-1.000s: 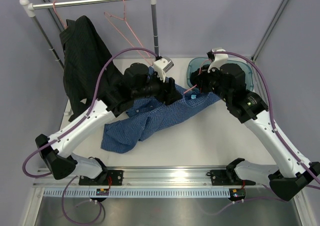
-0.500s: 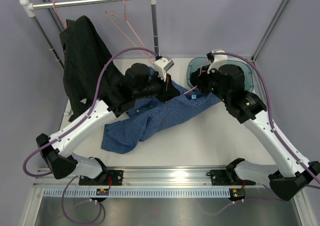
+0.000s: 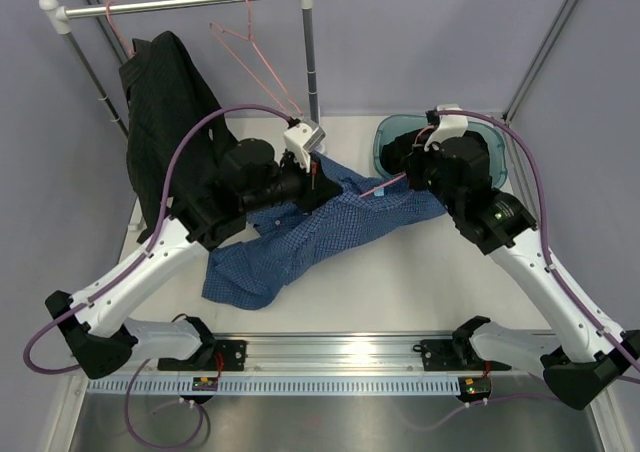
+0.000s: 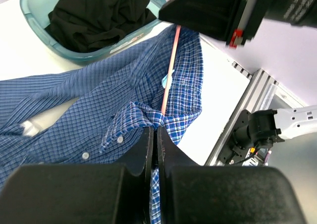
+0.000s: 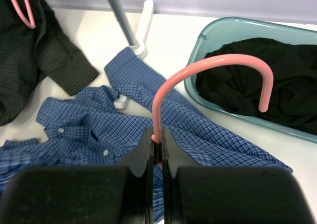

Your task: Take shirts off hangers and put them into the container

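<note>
The blue check shirt (image 3: 300, 234) lies spread on the table with a pink hanger (image 3: 376, 186) poking out of its collar. My left gripper (image 3: 320, 176) is shut on a fold of this shirt (image 4: 99, 110) by the collar, and the hanger wire (image 4: 171, 70) runs away from its tips (image 4: 157, 131). My right gripper (image 5: 157, 140) is shut on the hanger's neck just below the hook (image 5: 218, 65), over the right end of the shirt (image 3: 408, 178). A dark shirt (image 3: 165, 112) hangs at the rail's left end. The teal container (image 3: 384, 144) holds a black shirt (image 5: 277, 80).
The white-and-silver rail (image 3: 190, 4) spans the back, its right post (image 3: 311, 62) standing just behind my left gripper. An empty pink hanger (image 3: 255, 52) dangles from the rail. The container (image 4: 34, 17) sits at the back right, under my right arm.
My left gripper has shut on the blue shirt and drawn back to the left. My right gripper has shifted slightly right with the hanger, and more pink wire shows between them.
</note>
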Tool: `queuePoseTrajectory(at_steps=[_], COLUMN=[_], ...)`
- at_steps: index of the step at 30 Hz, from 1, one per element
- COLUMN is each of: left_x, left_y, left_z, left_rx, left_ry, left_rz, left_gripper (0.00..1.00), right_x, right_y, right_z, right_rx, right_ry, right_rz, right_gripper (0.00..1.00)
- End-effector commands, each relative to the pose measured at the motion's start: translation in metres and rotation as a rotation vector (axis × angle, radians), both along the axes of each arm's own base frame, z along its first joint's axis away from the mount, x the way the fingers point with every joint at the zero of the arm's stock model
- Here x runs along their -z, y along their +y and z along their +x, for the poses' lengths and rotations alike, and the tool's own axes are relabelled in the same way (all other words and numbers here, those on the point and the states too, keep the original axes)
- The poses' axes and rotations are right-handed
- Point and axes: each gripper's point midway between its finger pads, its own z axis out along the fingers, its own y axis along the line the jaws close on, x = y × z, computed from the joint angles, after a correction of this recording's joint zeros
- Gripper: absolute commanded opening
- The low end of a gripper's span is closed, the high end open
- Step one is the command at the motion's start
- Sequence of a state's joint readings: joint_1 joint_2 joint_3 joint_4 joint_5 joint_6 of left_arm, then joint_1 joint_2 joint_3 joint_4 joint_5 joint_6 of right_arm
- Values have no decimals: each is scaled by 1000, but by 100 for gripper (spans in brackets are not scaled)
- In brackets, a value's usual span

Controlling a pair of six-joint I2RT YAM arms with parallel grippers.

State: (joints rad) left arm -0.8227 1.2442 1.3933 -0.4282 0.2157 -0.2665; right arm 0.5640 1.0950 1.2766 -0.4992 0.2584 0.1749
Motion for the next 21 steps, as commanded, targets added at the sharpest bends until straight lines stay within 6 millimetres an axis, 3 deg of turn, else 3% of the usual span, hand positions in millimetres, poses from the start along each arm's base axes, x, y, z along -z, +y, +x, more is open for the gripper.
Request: queuePoseTrajectory(at_steps=[1,12,21], left_x=[-15,1,10], left_y=[18,65,70], left_z=[-5,-32,-62], left_rx=[-39,-104,-35], left_ry=[-60,-75,-17], left_rz=[-15,8,-74], left_gripper=[0,0,0], right_x=[-12,-19,-34], right_y=[-24,-46,-53], right_z=[0,-3,-1], right_rx=[118,232,307], right_ry=[-46,-37,-35], right_rz=[-24,-31,22], right_gripper=[0,0,0])
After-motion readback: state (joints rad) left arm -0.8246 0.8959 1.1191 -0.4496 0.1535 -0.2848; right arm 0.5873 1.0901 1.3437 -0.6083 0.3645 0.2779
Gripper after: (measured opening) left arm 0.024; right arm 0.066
